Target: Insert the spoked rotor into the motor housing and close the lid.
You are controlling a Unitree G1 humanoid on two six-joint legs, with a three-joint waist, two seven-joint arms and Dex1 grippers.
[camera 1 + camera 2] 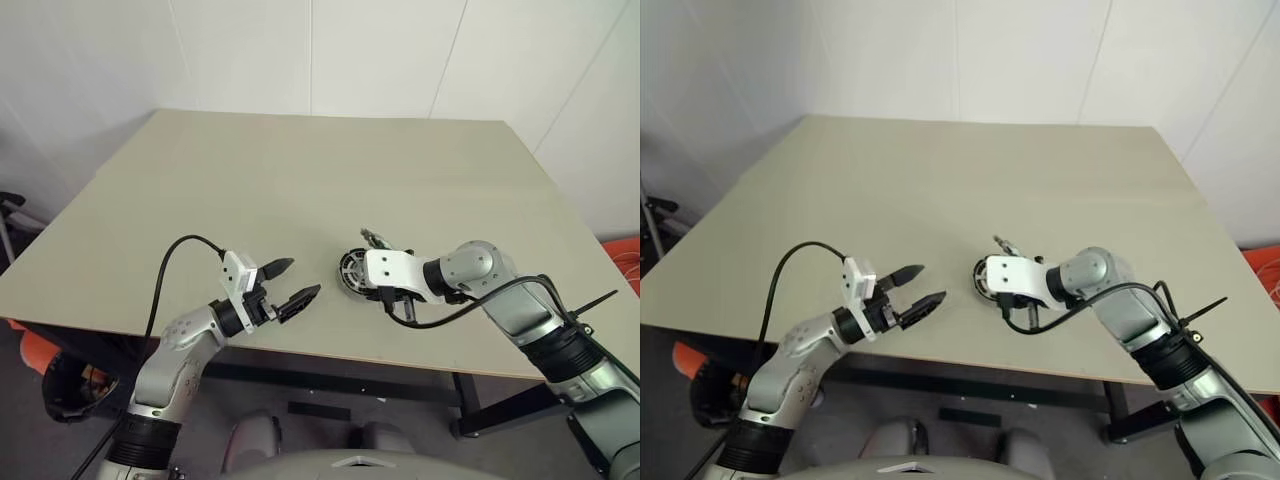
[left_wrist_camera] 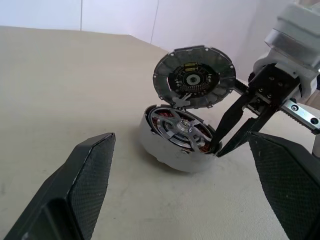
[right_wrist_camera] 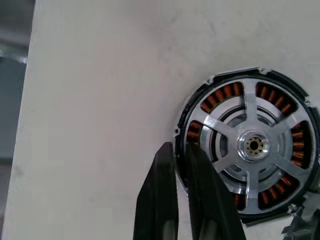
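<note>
Resting near the front edge of the surface, the housing held the rotor inside its copper windings, with the lid standing tilted open behind it; the right claw was pinched shut at the housing's rim, while the left claw hovered nearby, spread wide and empty

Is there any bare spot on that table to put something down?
Yes: the beige table is bare from its far edge to the round silver motor housing. It is crowded near the front edge, around the housing, the right gripper and the left gripper.
</note>
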